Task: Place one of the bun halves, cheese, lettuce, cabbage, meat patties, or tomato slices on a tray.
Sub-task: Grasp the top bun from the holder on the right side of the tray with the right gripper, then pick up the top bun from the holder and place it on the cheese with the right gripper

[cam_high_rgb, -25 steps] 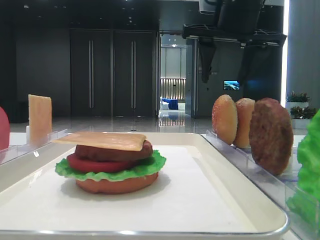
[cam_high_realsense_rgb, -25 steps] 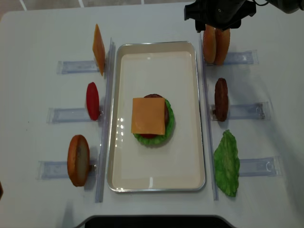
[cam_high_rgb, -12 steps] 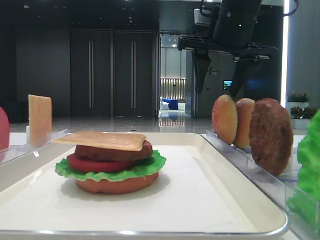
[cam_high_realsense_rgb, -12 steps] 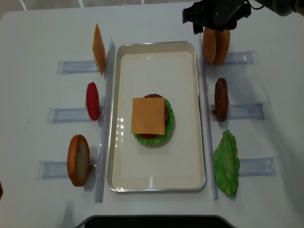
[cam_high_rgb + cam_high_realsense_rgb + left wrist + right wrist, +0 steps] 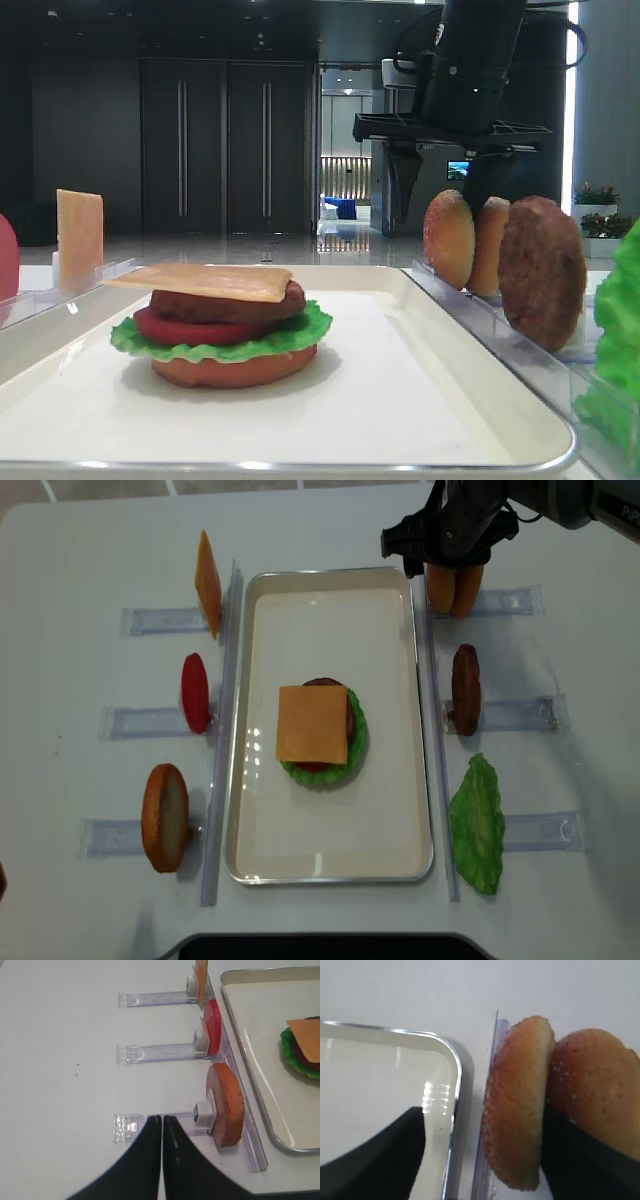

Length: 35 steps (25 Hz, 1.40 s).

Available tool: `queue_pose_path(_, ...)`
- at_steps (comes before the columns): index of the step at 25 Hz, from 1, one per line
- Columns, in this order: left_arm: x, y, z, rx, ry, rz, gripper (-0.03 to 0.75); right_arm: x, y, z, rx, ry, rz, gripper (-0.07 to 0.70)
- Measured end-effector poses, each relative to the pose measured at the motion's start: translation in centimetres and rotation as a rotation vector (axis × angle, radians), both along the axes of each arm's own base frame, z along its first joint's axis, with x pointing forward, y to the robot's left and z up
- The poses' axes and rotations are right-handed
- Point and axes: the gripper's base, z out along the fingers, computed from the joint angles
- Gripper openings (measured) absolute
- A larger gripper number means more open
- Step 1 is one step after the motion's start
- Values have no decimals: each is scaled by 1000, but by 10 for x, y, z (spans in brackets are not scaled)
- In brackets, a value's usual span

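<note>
Carefully: your right gripper [image 5: 482, 1155] stood wide astride the nearer sesame bun top [image 5: 517, 1102]; closing skewed risked toppling its neighbour [image 5: 597, 1095].

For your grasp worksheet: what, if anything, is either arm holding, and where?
Nothing. The right gripper straddles the sesame bun top, fingers open; left gripper shut, empty.

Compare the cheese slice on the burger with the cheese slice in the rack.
The cheese slice on the burger lies flat atop the stack inside the tray; the cheese slice in the rack stands upright on edge, left of the tray. The first rests on a patty; the second touches no other food. Both are thin tan-orange squares.
</note>
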Motion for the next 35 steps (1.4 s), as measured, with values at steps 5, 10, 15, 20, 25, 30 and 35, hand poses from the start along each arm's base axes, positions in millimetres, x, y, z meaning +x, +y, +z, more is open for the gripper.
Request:
queue_pose_path(5, 0, 0, 0, 0, 0, 0, -7, 1, -2, -1, -25, -2, 9, 262)
queue_pose_path(10, 0, 0, 0, 0, 0, 0, -7, 1, -2, -1, -29, 0, 11, 179)
queue_pose_path(15, 0, 0, 0, 0, 0, 0, -7, 0, -3, 1, -31, 8, 9, 179)
queue_pose_path(20, 0, 0, 0, 0, 0, 0, -7, -6, -3, 12, -9, 19, 9, 179)
queue_pose_path(25, 0, 0, 0, 0, 0, 0, -7, -15, 0, 34, 36, 5, 8, 179)
queue_pose_path(30, 0, 0, 0, 0, 0, 0, -7, -22, 0, 49, 68, 8, 2, 179)
queue_pose_path(35, 0, 0, 0, 0, 0, 0, -7, -34, -5, 69, 66, 10, 6, 179)
